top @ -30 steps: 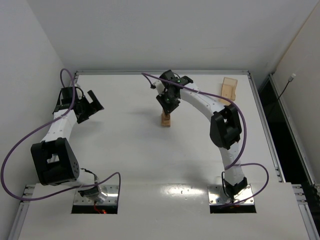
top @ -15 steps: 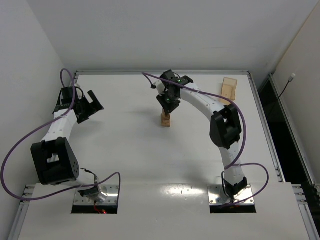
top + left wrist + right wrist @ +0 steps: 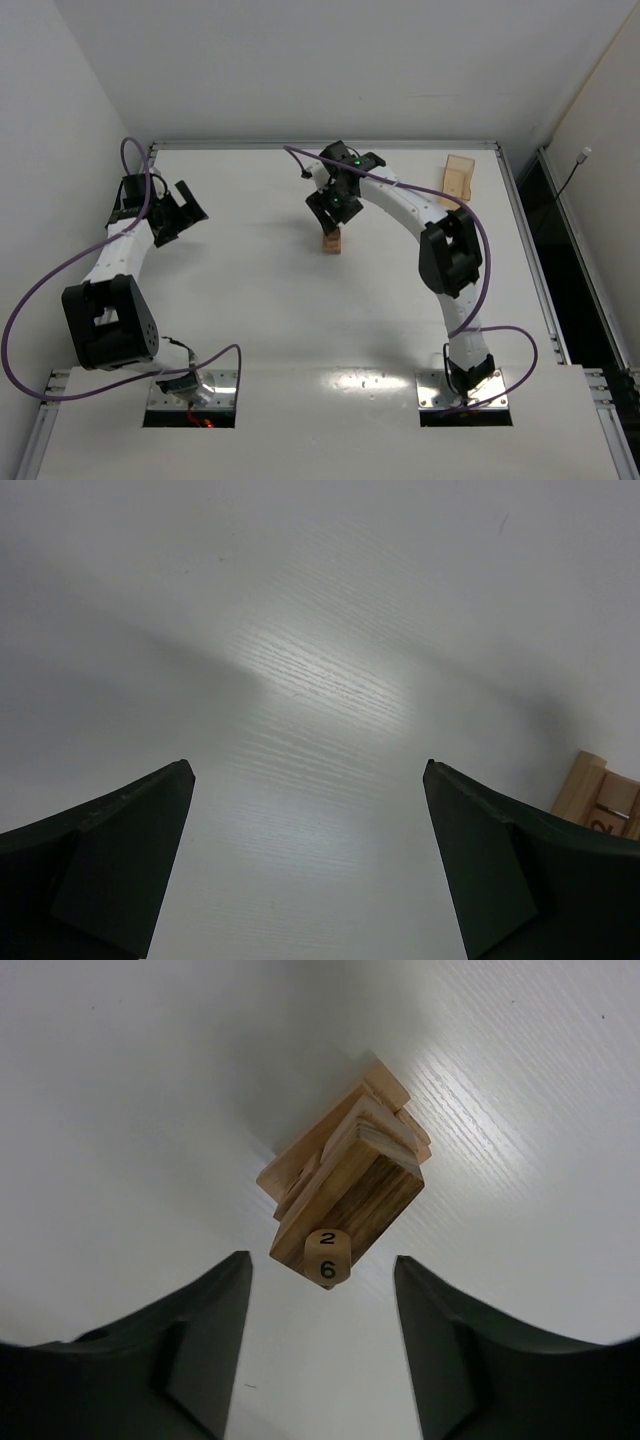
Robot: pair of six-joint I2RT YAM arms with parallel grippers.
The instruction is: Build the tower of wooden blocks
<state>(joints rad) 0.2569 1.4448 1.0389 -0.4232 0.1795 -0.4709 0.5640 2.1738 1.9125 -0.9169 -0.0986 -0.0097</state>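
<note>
A light tan rectangular box point(image 3: 459, 176) sat on the white table point(image 3: 250, 300) at about two o'clock, near its far right corner, well apart from everything else.

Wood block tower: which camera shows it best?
Right wrist: the tower fills the centre, layers and numbered top piece clear. Top external shows it tiny beneath the right gripper. Left wrist shows only a wooden corner, unidentifiable.
</note>
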